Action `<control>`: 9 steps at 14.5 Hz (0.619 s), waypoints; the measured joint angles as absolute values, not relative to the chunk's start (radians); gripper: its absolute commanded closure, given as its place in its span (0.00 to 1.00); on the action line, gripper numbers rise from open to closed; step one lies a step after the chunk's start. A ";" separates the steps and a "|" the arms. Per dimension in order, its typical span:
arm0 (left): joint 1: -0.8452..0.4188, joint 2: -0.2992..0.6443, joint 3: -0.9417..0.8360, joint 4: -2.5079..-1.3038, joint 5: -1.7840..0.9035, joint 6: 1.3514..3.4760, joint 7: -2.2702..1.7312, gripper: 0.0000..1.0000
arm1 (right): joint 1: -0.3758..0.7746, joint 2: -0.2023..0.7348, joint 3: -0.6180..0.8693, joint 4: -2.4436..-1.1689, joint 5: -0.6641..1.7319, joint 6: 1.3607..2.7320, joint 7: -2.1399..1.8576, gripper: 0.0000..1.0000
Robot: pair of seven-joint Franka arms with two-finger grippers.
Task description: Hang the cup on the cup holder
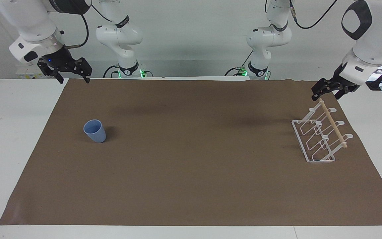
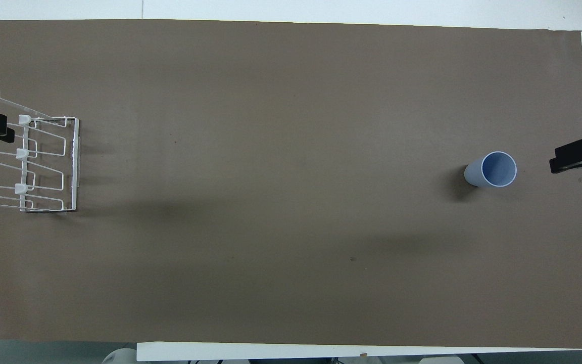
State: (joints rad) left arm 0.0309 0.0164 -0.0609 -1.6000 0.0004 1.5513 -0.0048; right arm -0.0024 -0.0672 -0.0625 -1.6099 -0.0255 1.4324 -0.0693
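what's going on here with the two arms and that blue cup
Nothing is being handled at this moment. The cup stands upright on the brown mat toward the right arm's end of the table, and the cup holder sits at the left arm's end with no cup on its prongs. The right claw hangs open over the mat's edge near the cup's end; the left claw hovers well above the holder's wooden dowel. The hanging has not begun.

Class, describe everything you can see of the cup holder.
The cup holder is a white wire rack: a rectangular base, slanted looped prongs with small white tips, and a light wooden dowel across the top. It stands on the brown mat at the left arm's end of the table. No cup hangs on it, and nothing seems to touch it.
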 measured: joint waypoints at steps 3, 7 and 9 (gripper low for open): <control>0.031 0.016 -0.061 -1.600 0.000 1.551 -0.005 0.00 | -0.003 -0.067 -0.063 -1.610 -0.025 1.432 -0.069 0.00; 0.031 0.016 -0.061 -1.600 0.000 1.551 -0.005 0.00 | -0.003 -0.068 -0.062 -1.610 -0.025 1.432 -0.069 0.00; 0.031 0.016 -0.061 -1.600 0.000 1.551 -0.005 0.00 | 0.001 -0.068 -0.058 -1.617 -0.025 1.448 -0.075 0.00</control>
State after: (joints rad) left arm 0.0309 0.0164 -0.0609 -1.6000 0.0004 1.5507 -0.0048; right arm 0.0015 -0.0684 -0.0582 -1.6175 -0.0248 1.4484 -0.0752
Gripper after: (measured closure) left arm 0.000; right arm 0.000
